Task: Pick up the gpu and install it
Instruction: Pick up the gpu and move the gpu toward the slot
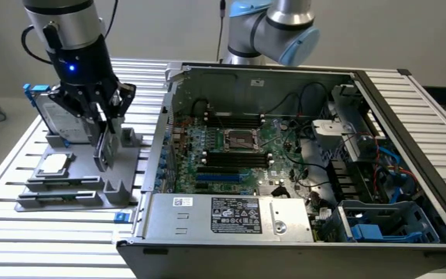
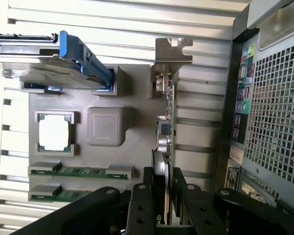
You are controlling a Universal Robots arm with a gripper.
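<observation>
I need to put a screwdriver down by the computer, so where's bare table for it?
Bare slatted table lies between the grey holder tray and the table edge at the exterior view's lower left, and along the open case on that view's right. Crowded: the tray, where the gripper is at the gpu, and the narrow gap between tray and case.

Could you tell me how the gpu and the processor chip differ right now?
The gpu is held upright, while the processor chip lies flat. The gpu is a long card with a metal bracket; the processor chip is a small square. The gripper is at the gpu, not the processor chip. Only the processor chip sits on the grey holder.
</observation>
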